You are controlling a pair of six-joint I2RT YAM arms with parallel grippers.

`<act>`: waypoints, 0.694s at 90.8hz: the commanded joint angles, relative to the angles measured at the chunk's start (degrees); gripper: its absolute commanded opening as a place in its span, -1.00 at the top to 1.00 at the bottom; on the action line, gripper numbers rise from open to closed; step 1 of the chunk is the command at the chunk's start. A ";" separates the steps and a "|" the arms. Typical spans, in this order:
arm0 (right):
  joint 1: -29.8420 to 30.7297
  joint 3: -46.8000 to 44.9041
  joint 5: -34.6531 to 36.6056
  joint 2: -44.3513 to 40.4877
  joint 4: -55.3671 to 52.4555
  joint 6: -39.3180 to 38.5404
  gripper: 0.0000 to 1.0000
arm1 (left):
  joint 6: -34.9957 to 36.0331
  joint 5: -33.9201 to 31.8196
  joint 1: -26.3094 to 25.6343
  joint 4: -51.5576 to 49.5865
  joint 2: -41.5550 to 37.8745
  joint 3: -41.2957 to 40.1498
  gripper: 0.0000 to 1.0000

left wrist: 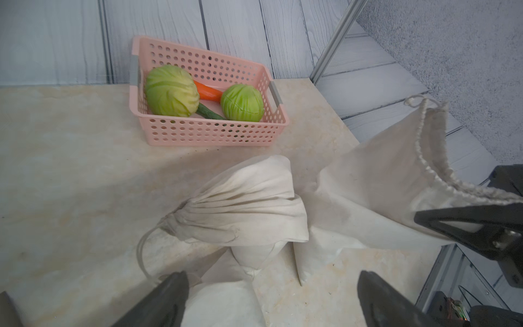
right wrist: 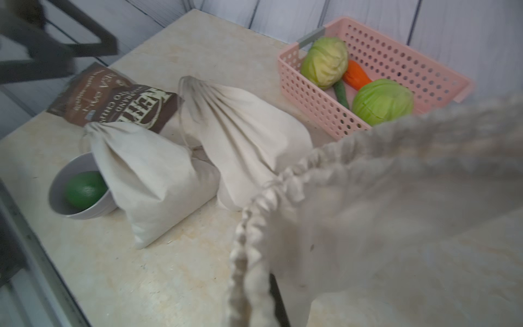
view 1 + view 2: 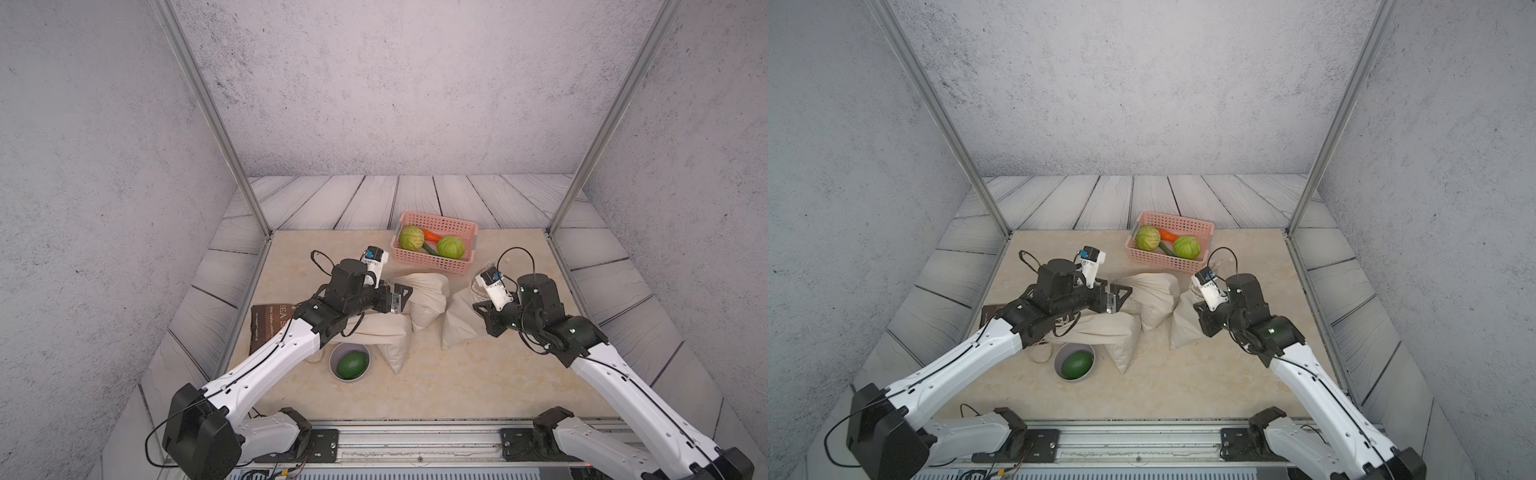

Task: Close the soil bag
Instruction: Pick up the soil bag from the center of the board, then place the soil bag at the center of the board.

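Starting nearest, well in front of the basket (image 3: 434, 261) and off toward the left arm: a grey bowl (image 3: 333, 370) on the pale table (image 3: 457, 386), green avocado (image 3: 352, 364) lying inside. Pressed against the bowl's far rim, the near sack (image 3: 382, 332), cream cloth, lying on its side, neck cinched shut. Farther out to the left of the basket, a brown printed packet (image 3: 268, 324), flat on the table, partly hidden under the arm.

Now the left gripper (image 1: 273, 274): hangs just above the near sack, in front of the basket, jaws spread wide, nothing between them. Faces a second sack (image 3: 424, 299), slumped just in front of the basket, neck bunched tight, cord loop trailing on the table.

Over to the soil bag (image 3: 459, 320): stands near the basket's front right corner, right up against the second sack, mouth loose and open, rim ruffled. And the right gripper (image 3: 482, 308): clamped hard on that ruffled rim, on the side away from the basket, cloth drawn up into a peak. Fingers mostly buried in fabric in the wrist view.

Farthest of all, the pink basket itself: two green cabbages (image 3: 411, 237), an orange carrot (image 3: 432, 235) between them, a dark cucumber (image 3: 429, 248) alongside.
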 commanded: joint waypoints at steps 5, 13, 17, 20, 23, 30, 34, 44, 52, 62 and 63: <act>0.59 3.04 -4.52 -1.31 3.40 -2.84 1.00 | -0.65 2.75 -1.20 3.04 2.49 4.67 -0.97; 0.57 8.62 -1.94 1.03 3.11 -5.48 1.00 | -1.23 0.85 -1.18 1.41 3.04 6.43 -0.96; 0.61 12.34 -1.37 2.95 1.81 -6.99 1.00 | -1.33 -1.22 -1.17 0.40 2.81 6.94 -0.95; 0.61 14.79 -1.71 4.43 0.88 -8.11 1.00 | -1.71 -3.38 -1.17 -0.22 2.37 6.98 -0.95; 0.60 17.51 -2.55 5.69 0.09 -8.42 1.00 | -1.93 -5.48 -1.05 -1.12 1.64 6.93 -0.95; 0.64 22.75 -7.62 8.66 -1.47 -8.89 1.00 | -1.09 -7.78 -0.56 -2.71 -0.14 6.75 -0.95; 0.54 25.29 -12.34 10.43 -2.41 -9.05 1.00 | -0.46 -8.57 -0.28 -3.44 -1.23 6.66 -0.95; 0.93 29.71 -20.53 14.22 -4.40 -9.52 1.00 | 0.46 -10.82 0.63 -5.33 -3.54 6.41 -0.94; 1.13 30.97 -22.36 15.53 -6.28 -11.51 1.00 | 0.86 -11.80 1.63 -5.67 -5.45 5.01 -0.93; 1.20 28.23 -22.55 15.44 -6.21 -14.47 1.00 | 3.68 -10.88 2.03 -3.22 -7.67 1.55 -0.92; 1.22 27.81 -22.58 15.40 -6.07 -14.82 1.00 | 4.10 -10.61 2.06 -2.77 -7.86 1.19 -0.92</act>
